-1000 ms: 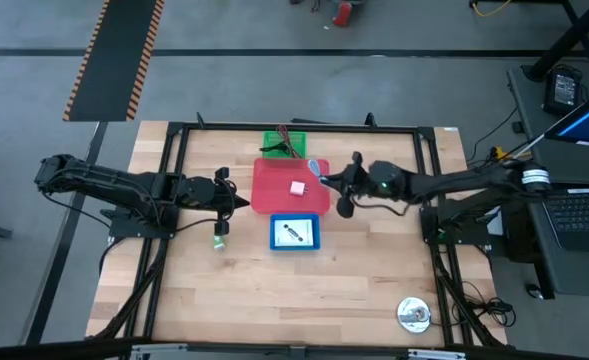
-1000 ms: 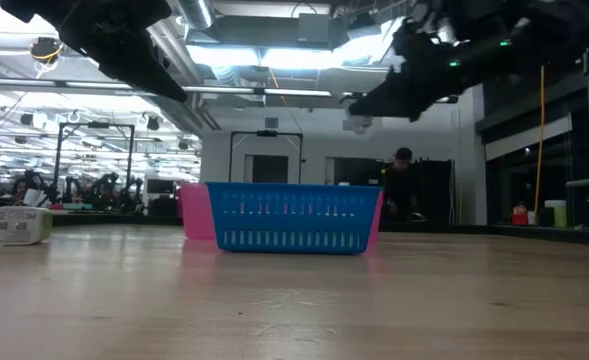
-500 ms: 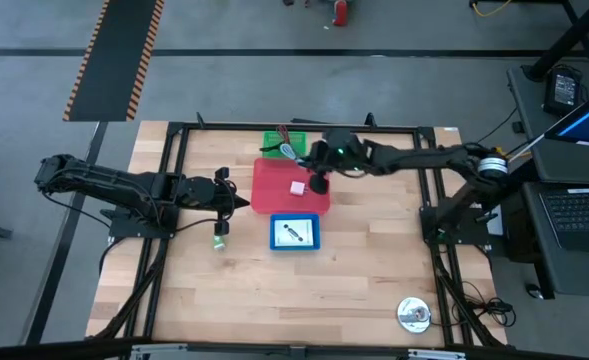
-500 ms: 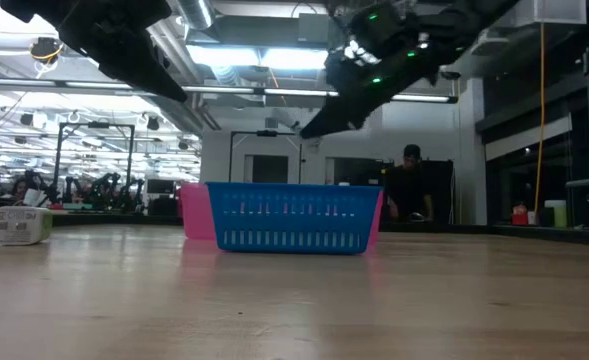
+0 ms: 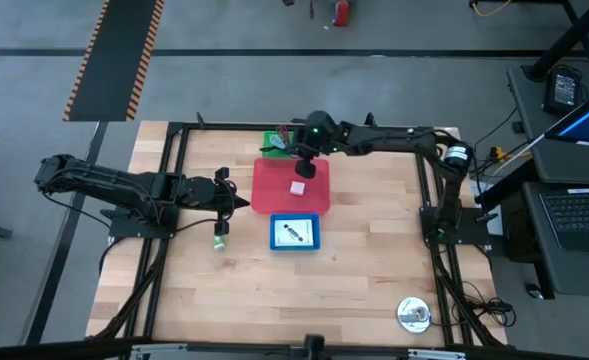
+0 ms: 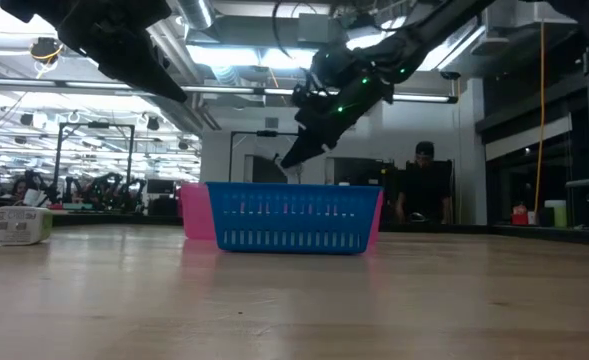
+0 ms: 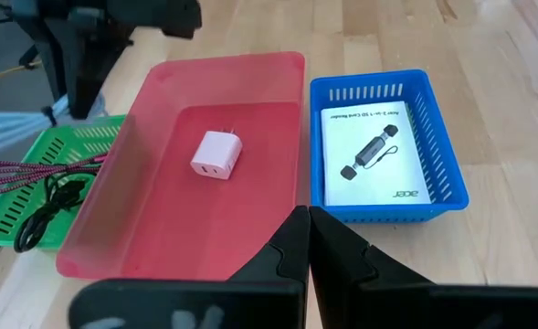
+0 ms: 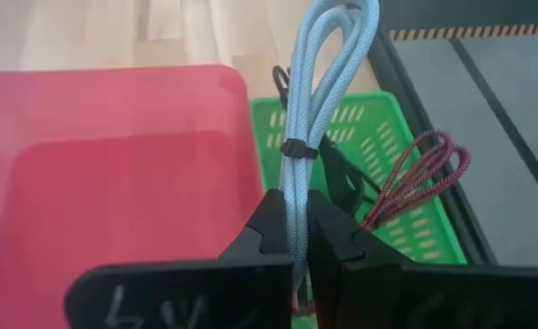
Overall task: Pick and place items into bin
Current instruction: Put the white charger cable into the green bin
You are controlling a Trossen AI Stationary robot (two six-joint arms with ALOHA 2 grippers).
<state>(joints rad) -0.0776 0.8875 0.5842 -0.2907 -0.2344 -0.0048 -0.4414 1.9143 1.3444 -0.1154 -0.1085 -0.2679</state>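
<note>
Pinching a bundled light-blue cable [image 8: 319, 100] between my right fingers [image 8: 296, 239], I hang over the green bin [image 8: 406, 215] near the frame's upper centre, beside the red bin [image 8: 113, 174]. It looks light, limp and floppy; the banded middle seems the surest hold. My left fingers [image 7: 307, 239] rest closed and empty, centre-left.

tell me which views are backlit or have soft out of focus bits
Low view: bright ceiling lights behind leave both arms as dark silhouettes, the right gripper above the blue basket hard to read. Right wrist view: the light blue cable is sharp, while its own fingers near the lens look soft. Left wrist view: evenly lit, pink charger clear, fingers blurred. High view: flat, even light.
</note>
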